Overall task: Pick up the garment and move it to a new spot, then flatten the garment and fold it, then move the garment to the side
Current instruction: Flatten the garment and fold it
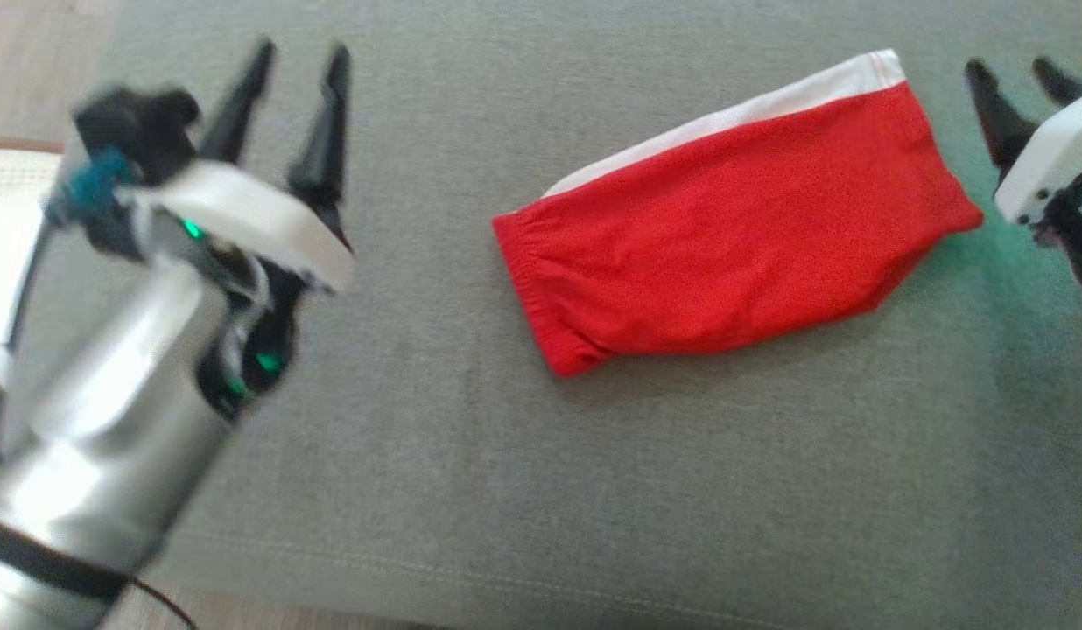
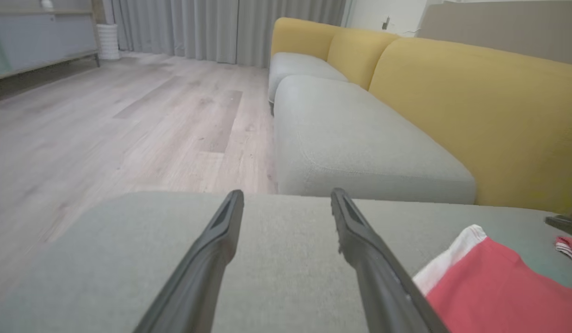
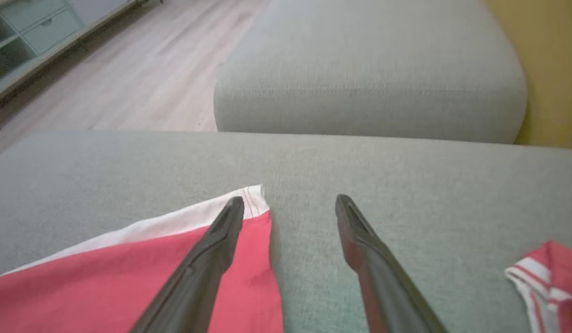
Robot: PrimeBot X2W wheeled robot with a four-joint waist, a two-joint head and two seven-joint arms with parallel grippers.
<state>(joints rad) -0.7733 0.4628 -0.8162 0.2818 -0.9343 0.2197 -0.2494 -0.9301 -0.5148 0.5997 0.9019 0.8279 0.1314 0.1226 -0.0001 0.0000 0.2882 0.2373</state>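
Observation:
A red garment (image 1: 734, 236) with a white band along its far edge lies folded flat on the grey sofa cushion (image 1: 506, 490), right of centre. It also shows at the lower right of the left wrist view as the red garment (image 2: 499, 291) and at the lower left of the right wrist view as the garment (image 3: 128, 282). My left gripper (image 1: 300, 57) hangs open well to the left of it, holding nothing. My right gripper (image 1: 1014, 74) is open just past the garment's right end, with its left finger (image 3: 221, 240) over the garment's corner.
A second red cloth with white stripes (image 3: 550, 277) lies to the right on the same cushion. Yellow sofa backs (image 2: 475, 106) and another grey seat cushion (image 2: 355, 138) stand beyond. Wooden floor (image 2: 105, 115) and a low cabinet (image 2: 36, 41) lie off the cushion's edge.

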